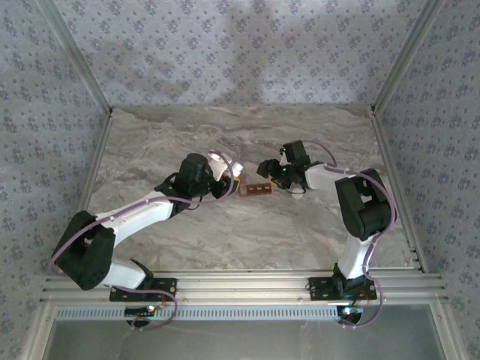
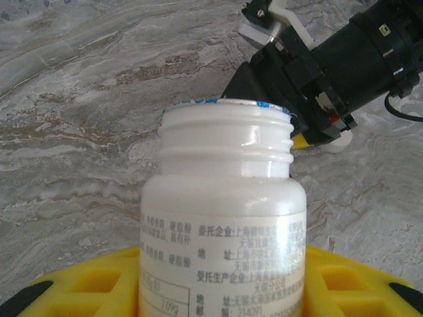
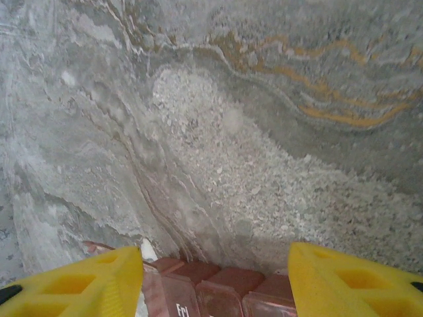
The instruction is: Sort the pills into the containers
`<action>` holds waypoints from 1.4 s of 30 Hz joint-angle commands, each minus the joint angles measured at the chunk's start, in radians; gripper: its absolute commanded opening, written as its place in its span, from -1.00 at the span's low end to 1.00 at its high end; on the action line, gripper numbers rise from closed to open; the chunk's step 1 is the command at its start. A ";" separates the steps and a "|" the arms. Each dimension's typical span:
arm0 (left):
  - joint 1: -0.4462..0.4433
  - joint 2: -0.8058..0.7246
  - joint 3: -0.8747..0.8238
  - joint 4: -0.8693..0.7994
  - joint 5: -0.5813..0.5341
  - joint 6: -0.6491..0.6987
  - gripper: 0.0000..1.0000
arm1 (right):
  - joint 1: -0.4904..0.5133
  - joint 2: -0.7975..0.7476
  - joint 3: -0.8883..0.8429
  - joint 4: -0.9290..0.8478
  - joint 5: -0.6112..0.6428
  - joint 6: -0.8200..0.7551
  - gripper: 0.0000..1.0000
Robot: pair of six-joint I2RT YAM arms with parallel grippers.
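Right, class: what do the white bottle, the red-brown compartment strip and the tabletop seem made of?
The bottle: glossy white plastic, judging by moulded neck threads and sheen. The containers: translucent red-brown plastic, probably; lids look see-through. The table: grey veined marble look, matte; real stone or print is unclear.

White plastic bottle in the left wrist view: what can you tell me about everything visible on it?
The white plastic bottle is a glossy, round-shouldered cylinder with a ridged, threaded neck. It has no cap, and torn blue-and-white seal scraps cling to the open rim. A label with small grey printed text wraps its body. The left gripper's yellow fingers clamp its lower body, with the mouth pointing away from the wrist camera. Its contents are hidden. Beyond it lies the grey marbled tabletop.
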 commanded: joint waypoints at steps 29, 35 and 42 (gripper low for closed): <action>0.044 -0.058 -0.050 0.017 0.015 0.001 -1.00 | 0.089 -0.163 -0.092 -0.051 0.065 -0.036 0.38; 0.054 -0.055 -0.073 0.007 0.019 0.002 -1.00 | 0.113 -0.242 -0.062 -0.196 0.213 -0.167 0.66; 0.056 -0.045 -0.068 -0.059 0.011 0.024 -1.00 | 0.137 -0.282 -0.053 -0.258 0.324 -0.292 0.90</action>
